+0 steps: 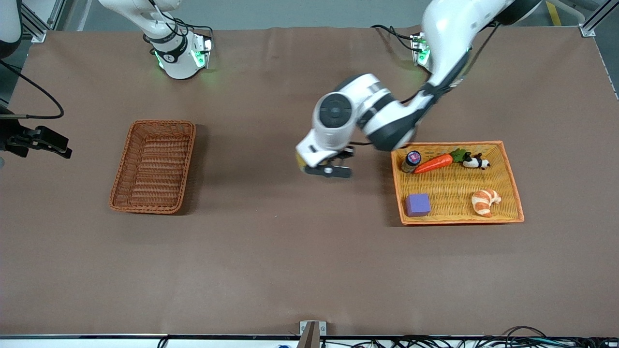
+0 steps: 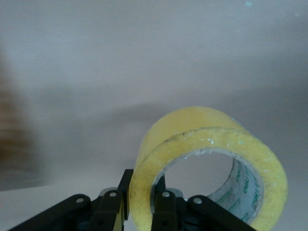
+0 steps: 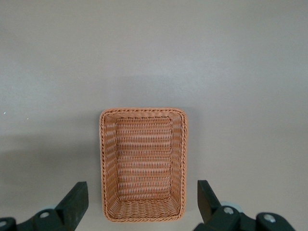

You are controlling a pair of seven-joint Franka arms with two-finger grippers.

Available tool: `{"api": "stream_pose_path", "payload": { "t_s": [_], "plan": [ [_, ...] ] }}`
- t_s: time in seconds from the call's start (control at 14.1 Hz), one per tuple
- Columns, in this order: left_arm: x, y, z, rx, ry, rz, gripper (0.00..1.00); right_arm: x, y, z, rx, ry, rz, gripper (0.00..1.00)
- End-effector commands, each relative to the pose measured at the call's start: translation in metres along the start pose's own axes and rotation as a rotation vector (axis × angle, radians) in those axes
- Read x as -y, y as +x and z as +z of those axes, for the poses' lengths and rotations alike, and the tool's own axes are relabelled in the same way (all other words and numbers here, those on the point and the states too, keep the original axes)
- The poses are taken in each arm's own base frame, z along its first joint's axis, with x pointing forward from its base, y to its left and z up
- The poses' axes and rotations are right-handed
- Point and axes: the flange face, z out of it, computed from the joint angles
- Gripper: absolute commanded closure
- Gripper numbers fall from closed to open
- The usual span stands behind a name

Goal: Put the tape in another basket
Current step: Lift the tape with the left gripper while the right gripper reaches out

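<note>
1. the tape is off the counter, pinched through its wall by the jaws of the left gripper: 1 finger sits against the outer yellow face and the other inside the grey core.

2. in the front view the left gripper hangs over bare counter between the 2 baskets, just beside the yellow basket and well apart from the basket at the right arm's end.

3. judged from this, the pick-up is done and the tape is clear of the yellow basket; the carry across the middle of the counter, the lowering and the release into the basket are left.

4. the basket holds nothing that either view shows.

5. the right gripper waits high over the basket, its jaws spread wide and holding nothing.

6. the front view alone shows what remains in the yellow basket: a carrot, a small jar, a panda toy, a purple block and a croissant.

7. the left wrist view alone shows the grip on the tape; in the front view only a sliver of yellow shows beside the arm's wrist.

8. the right wrist view alone shows the basket straight from above, with its whole floor.
</note>
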Motion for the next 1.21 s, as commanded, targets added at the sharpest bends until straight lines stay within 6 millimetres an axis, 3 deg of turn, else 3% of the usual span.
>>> {"api": "stream_pose_path", "payload": {
  "t_s": [0.0,0.14,0.28,0.36,0.5,0.57,0.71,0.78,0.85,0.99,1.14],
  "plan": [
    [-0.041,0.007,0.036,-0.040,-0.026,0.016,0.91,-0.009,-0.001,-0.002,-0.012,0.018,0.004,0.00],
    [-0.068,-0.003,0.083,-0.075,0.013,0.049,0.90,-0.008,0.000,-0.001,-0.010,0.018,-0.013,0.00],
    [-0.082,-0.009,0.114,-0.082,0.032,0.069,0.86,-0.001,0.000,-0.002,-0.015,0.018,-0.023,0.00],
    [-0.083,-0.009,0.119,-0.079,0.028,0.067,0.82,0.006,0.000,-0.002,-0.014,0.018,-0.033,0.00],
    [-0.086,-0.009,0.119,-0.091,0.002,0.077,0.73,0.047,0.005,0.021,0.036,0.003,-0.097,0.00],
    [-0.090,-0.008,0.119,-0.114,-0.031,0.075,0.53,0.069,0.005,0.017,0.025,0.002,-0.115,0.00],
    [-0.088,-0.004,0.107,-0.128,-0.042,0.063,0.09,0.090,0.010,0.018,-0.022,0.025,-0.105,0.00],
    [-0.087,-0.003,0.098,-0.132,-0.051,0.054,0.00,0.112,0.012,0.024,-0.035,0.033,-0.100,0.00],
    [-0.085,-0.001,0.085,-0.122,-0.071,0.029,0.00,0.139,0.017,0.038,-0.031,0.045,-0.028,0.00],
    [-0.061,0.011,0.040,-0.087,-0.089,-0.028,0.00,0.194,0.018,0.062,-0.031,0.064,0.040,0.00],
    [-0.051,0.002,0.002,-0.039,-0.055,-0.039,0.00,0.244,0.006,0.099,-0.060,0.065,0.058,0.00]
  ]
}}
